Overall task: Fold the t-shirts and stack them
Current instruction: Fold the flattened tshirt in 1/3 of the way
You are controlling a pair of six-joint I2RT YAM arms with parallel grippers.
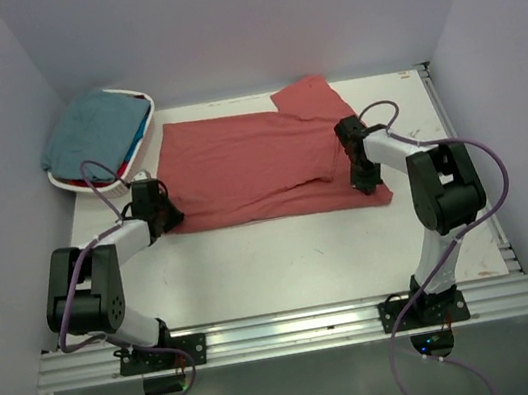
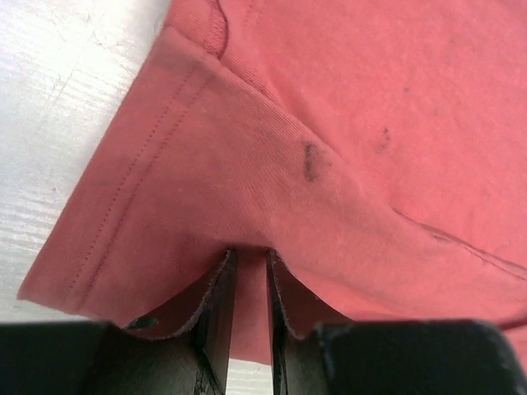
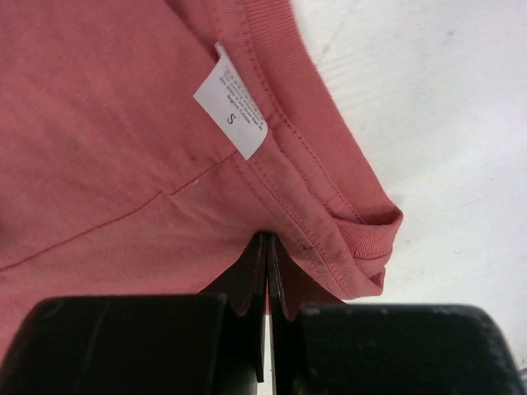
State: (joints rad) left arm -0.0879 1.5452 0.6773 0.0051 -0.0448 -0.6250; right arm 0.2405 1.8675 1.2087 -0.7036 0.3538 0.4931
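Observation:
A brick-red t-shirt point(image 1: 248, 165) lies spread on the white table, with one sleeve point(image 1: 308, 97) sticking out at the back. My left gripper point(image 1: 168, 216) is at its near left corner. In the left wrist view the left gripper point(image 2: 251, 251) is slightly open at a fold of the shirt's hem point(image 2: 165, 206), and cloth fills the narrow gap. My right gripper point(image 1: 364, 179) is at the near right edge, and the right wrist view shows it point(image 3: 269, 237) shut on the shirt beside the collar point(image 3: 329, 189) and the white size label point(image 3: 232, 111). A teal t-shirt point(image 1: 95, 124) lies on top in the basket, with bits of blue and red cloth under it.
The white oval basket point(image 1: 141, 157) stands at the back left corner, just behind my left gripper. Walls close the table on the left, back and right. Bare tabletop point(image 1: 284, 255) lies between the shirt and the arm bases.

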